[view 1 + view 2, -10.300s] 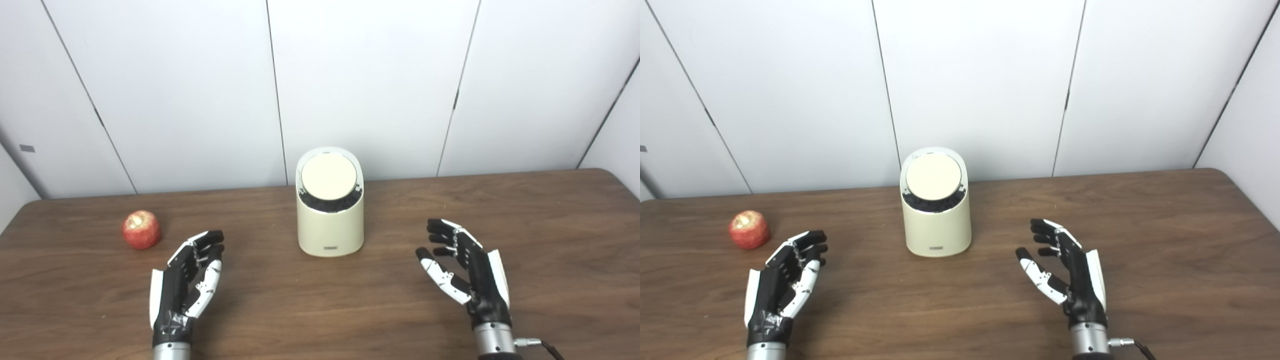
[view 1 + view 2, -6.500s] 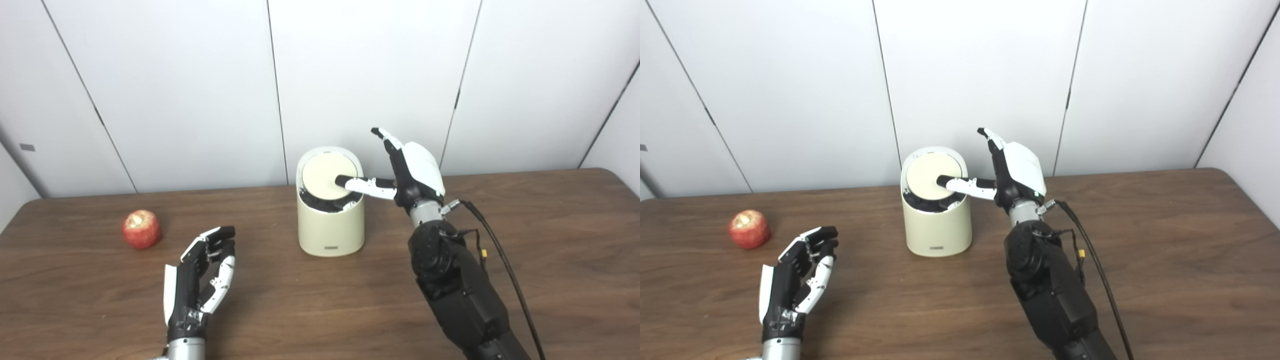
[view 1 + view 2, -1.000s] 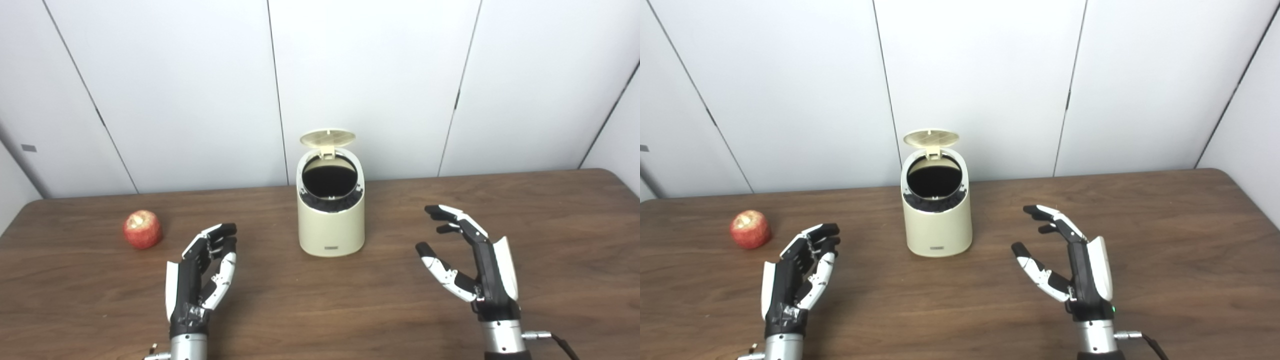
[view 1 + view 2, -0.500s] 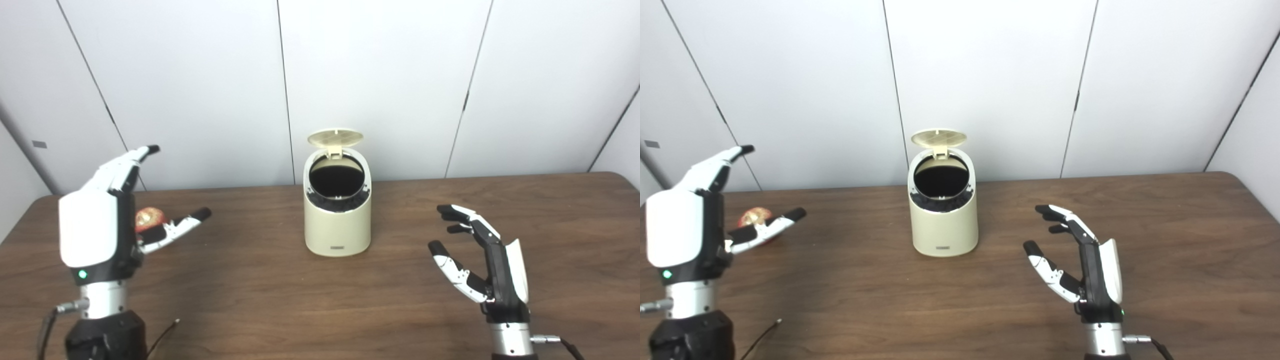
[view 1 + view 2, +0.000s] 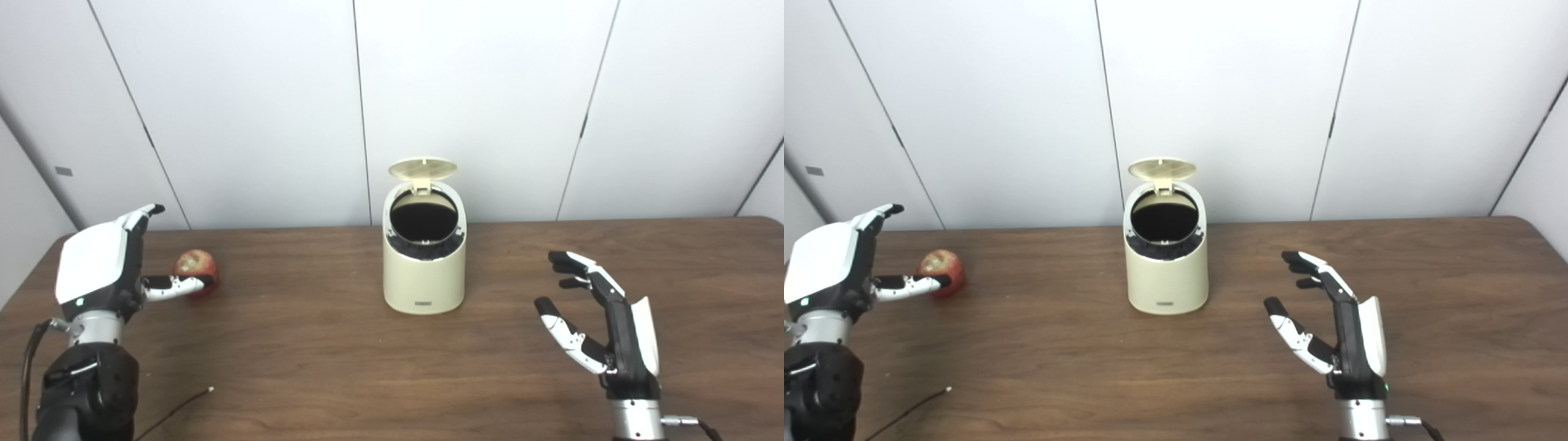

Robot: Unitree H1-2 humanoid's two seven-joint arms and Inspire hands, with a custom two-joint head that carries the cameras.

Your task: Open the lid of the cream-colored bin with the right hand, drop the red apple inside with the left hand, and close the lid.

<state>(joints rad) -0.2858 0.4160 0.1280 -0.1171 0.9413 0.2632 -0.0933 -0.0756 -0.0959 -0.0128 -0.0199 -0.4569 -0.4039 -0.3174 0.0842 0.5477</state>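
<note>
A: The left hand (image 5: 101, 272) hung spread and empty, its thumb just in front of the red apple (image 5: 196, 265), at its two o'clock.

B: And the bin (image 5: 424, 260)?

A: Well off at three o'clock, lid (image 5: 423, 168) up. The right hand (image 5: 603, 318) waited loose, holding nothing.

B: Then it had to cup the apple fully before closing, or it would roll.

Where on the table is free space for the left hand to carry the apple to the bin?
The table is bare between the apple and the bin, and between the bin and the open right hand. It is crowded only around the apple, where the open left hand reaches in.
</note>
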